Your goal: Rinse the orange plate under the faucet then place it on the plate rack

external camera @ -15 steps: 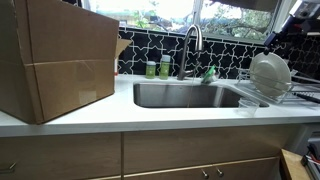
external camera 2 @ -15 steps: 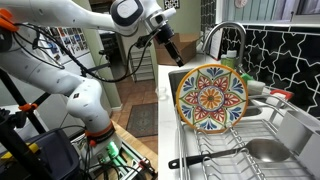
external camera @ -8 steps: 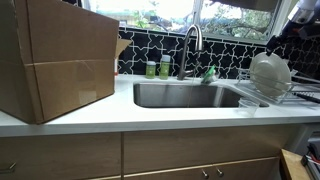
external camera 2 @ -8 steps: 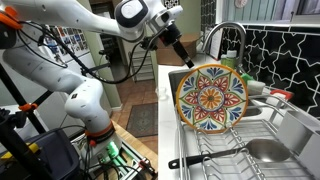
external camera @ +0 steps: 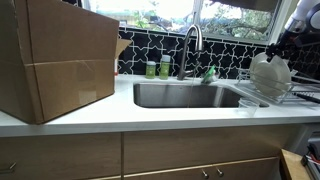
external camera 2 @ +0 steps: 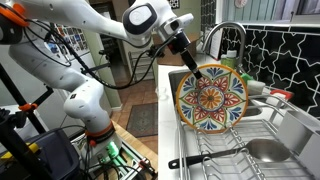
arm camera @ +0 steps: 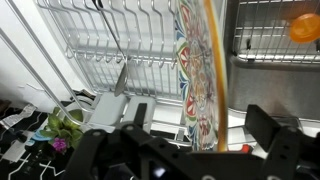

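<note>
The orange plate (external camera 2: 211, 95) stands upright on edge in the plate rack (external camera 2: 262, 128), showing a colourful patterned face with an orange rim. Its pale whitish back shows in an exterior view (external camera: 270, 74). My gripper (external camera 2: 191, 64) is open and hangs at the plate's upper edge; it also shows in an exterior view (external camera: 282, 46). In the wrist view the plate (arm camera: 205, 70) is edge-on and runs between my open gripper's (arm camera: 200, 125) two fingers, apart from both. The wire rack (arm camera: 110, 40) lies beneath. The faucet (external camera: 192, 40) arches over the sink, also seen in an exterior view (external camera 2: 232, 34).
A big cardboard box (external camera: 55, 60) stands on the counter beside the steel sink (external camera: 185, 95). Two green bottles (external camera: 157, 68) stand by the tap. A black-handled utensil (external camera 2: 215, 156) lies in the rack. The robot's arm (external camera 2: 70, 30) reaches in from the room side.
My gripper has moved toward the plate and down, from beside the counter edge to the plate's upper rim. The plate has not moved.
</note>
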`<action>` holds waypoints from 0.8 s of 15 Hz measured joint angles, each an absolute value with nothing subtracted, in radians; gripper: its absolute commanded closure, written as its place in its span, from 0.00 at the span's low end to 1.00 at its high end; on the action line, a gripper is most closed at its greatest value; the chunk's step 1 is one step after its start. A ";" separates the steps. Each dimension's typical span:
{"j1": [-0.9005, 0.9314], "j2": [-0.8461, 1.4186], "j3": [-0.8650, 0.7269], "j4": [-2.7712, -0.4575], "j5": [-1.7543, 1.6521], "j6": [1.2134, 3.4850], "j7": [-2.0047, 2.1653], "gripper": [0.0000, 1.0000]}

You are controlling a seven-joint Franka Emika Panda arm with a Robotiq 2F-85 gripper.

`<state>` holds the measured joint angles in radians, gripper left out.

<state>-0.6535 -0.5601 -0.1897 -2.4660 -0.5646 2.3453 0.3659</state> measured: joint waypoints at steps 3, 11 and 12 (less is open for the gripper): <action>-0.651 -0.531 -0.215 -2.466 -0.548 2.390 0.351 0.04; -0.644 -0.491 -0.223 -2.453 -0.491 2.398 0.315 0.52; -0.643 -0.489 -0.223 -2.450 -0.487 2.398 0.310 0.60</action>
